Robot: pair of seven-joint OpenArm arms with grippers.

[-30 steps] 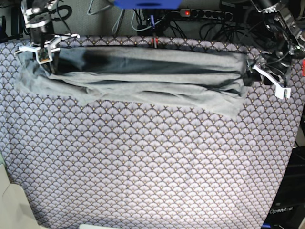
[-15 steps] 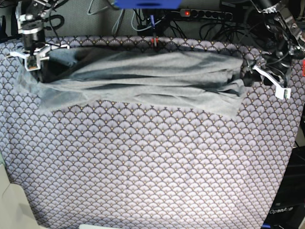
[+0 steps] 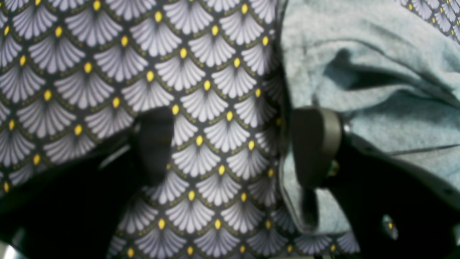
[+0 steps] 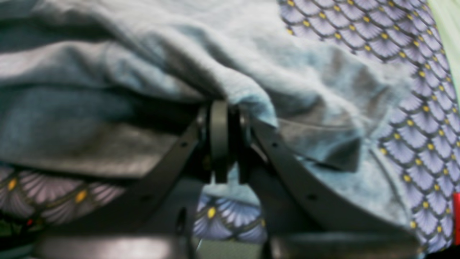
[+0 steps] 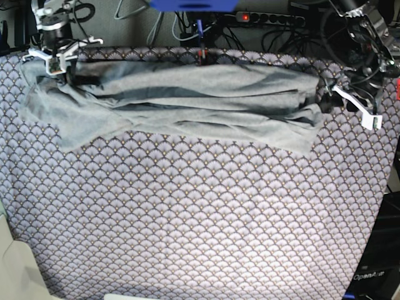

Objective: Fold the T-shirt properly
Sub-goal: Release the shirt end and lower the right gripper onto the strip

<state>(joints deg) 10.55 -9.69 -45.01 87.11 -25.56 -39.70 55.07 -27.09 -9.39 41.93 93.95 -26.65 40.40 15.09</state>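
Observation:
The light grey T-shirt (image 5: pixel 187 94) lies bunched in a long band across the far part of the table, with a loose flap spilling toward me at its left end. My right gripper (image 5: pixel 53 61) is at that far-left end, shut on a fold of the T-shirt (image 4: pixel 143 54), and the cloth drapes over its closed fingers (image 4: pixel 219 136). My left gripper (image 5: pixel 357 107) stands open at the shirt's right end. In the left wrist view its gripper (image 3: pixel 233 144) has only patterned cloth between its fingers, and one finger (image 3: pixel 312 144) sits at the T-shirt's hem (image 3: pixel 377 72).
A purple-white scallop-patterned cloth (image 5: pixel 200 212) covers the whole table. A power strip (image 5: pixel 269 19) and cables lie behind the far edge. A small red item (image 5: pixel 201 55) stands at the far edge. The table's right edge (image 5: pixel 384 187) drops off beside the left arm.
My right gripper swung left and then back toward the far edge, dragging the shirt's left end with it; the flap there now hangs lower. The left arm stayed put.

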